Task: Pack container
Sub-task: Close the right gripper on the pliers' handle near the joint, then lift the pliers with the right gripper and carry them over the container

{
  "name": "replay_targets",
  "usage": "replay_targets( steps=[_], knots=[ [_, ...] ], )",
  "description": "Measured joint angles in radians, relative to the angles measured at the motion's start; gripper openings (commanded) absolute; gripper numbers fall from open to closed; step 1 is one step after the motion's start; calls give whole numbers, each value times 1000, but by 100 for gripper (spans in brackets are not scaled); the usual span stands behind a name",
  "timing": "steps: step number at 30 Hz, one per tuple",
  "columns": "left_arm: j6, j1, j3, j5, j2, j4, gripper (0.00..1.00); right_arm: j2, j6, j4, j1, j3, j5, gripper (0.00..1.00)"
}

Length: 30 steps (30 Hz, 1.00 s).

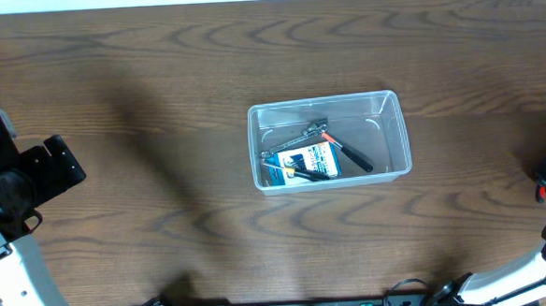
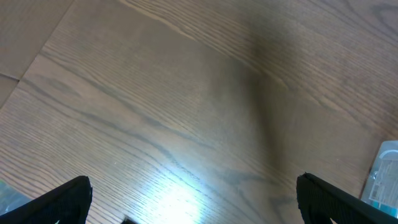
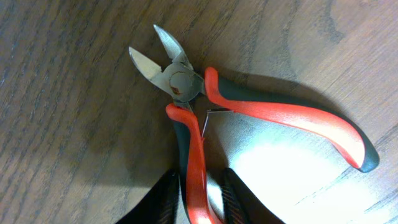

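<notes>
While right claw closes on cutters (red-handled), left claw gapes empty.

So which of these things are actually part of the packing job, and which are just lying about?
Part of the job:
- clear container
- blue-and-white box and hand tools already inside it
- red-handled cutters, one handle between the right tool's fingers

Just lying about:
- nothing else shows on the wooden table

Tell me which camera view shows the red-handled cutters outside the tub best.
The right wrist view: the cutters fill the frame, lying on the table, blades apart, one handle between the right gripper fingers. The overhead view cuts them off at its right edge; the left wrist view shows mostly table.
</notes>
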Motion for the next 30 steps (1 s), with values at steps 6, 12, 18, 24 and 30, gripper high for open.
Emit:
replay_targets(
  steps=[6, 12, 18, 24, 30],
  knots=[
    [0, 0, 0, 0, 0, 0, 98, 0, -1, 2, 0, 0, 0, 15],
    [0, 0, 0, 0, 0, 0, 98, 9, 0, -24, 0, 25, 4, 11],
    [0, 0, 0, 0, 0, 0, 98, 10, 0, -74, 0, 98, 5, 6],
    [0, 0, 0, 0, 0, 0, 98, 10, -10, -155, 5, 188, 4, 8],
    [0, 0, 0, 0, 0, 0, 98, 10, -74, -288, 77, 328, 7, 8]
  ],
)
